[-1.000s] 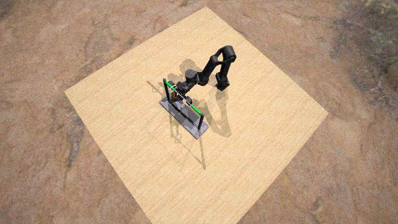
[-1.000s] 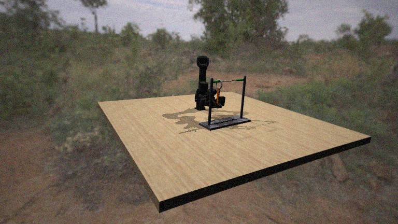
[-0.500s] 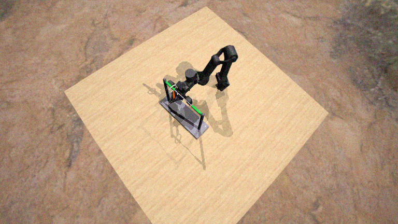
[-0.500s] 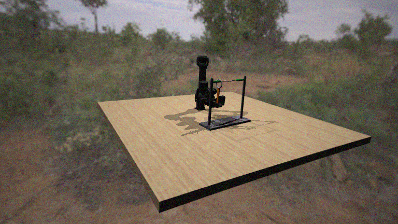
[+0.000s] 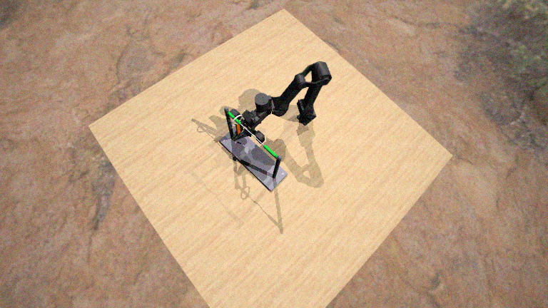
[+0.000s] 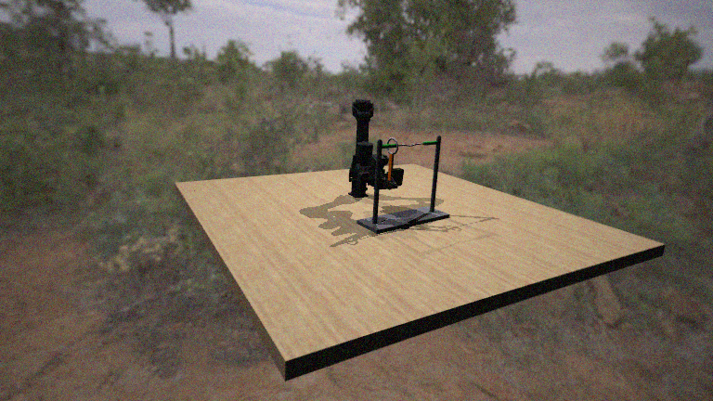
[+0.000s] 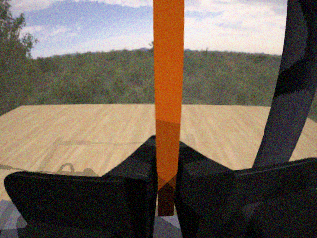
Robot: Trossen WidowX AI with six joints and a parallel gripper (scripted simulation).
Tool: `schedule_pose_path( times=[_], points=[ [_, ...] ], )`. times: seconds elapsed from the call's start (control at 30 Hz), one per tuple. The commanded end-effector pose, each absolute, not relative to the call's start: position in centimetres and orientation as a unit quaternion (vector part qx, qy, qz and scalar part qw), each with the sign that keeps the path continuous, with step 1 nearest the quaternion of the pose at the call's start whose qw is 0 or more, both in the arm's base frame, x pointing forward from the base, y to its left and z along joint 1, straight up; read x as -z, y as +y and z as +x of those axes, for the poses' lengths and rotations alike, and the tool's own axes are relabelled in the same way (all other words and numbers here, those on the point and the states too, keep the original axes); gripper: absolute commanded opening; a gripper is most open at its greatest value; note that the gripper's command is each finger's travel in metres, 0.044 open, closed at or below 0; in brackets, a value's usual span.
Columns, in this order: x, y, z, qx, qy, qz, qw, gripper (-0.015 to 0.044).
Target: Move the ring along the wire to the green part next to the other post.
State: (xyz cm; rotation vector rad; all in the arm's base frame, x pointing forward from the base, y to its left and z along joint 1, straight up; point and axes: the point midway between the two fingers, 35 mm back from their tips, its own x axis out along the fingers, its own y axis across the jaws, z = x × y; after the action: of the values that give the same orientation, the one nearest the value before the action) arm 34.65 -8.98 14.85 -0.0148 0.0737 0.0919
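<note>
The orange handle (image 7: 167, 89) (image 6: 389, 168) (image 5: 238, 128) hangs straight down from a pale ring (image 6: 392, 145) (image 5: 238, 118). The ring sits on the green part of the wire (image 5: 230, 116) next to the near post (image 5: 228, 120) (image 6: 377, 178). My gripper (image 7: 161, 141) (image 5: 241, 131) is shut on the handle's lower end, one finger pressed on each side. The thin grey wire (image 5: 256, 137) (image 6: 412, 144) runs on to the other green part (image 5: 271, 151) (image 6: 431, 141) by the far post (image 5: 276, 167) (image 6: 434, 173). The ring is out of the wrist view.
The wire stand rests on a dark base plate (image 5: 258, 163) (image 6: 405, 218) on the wooden board (image 5: 363, 159) (image 6: 326, 270). A dark post (image 7: 292, 84) rises at the right of the wrist view. The arm's base (image 5: 305, 113) stands behind the stand.
</note>
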Motion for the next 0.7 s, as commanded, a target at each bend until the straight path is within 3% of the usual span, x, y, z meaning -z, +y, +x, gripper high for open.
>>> schedule_pose_path(
  times=[0.0, 0.67],
  points=[
    [-14.95, -8.96, 34.70, -0.048, 0.036, -0.008, 0.998, -0.0150],
    [-14.95, -8.41, 34.66, -0.048, 0.035, -0.007, 0.998, -0.0150]
  ],
)
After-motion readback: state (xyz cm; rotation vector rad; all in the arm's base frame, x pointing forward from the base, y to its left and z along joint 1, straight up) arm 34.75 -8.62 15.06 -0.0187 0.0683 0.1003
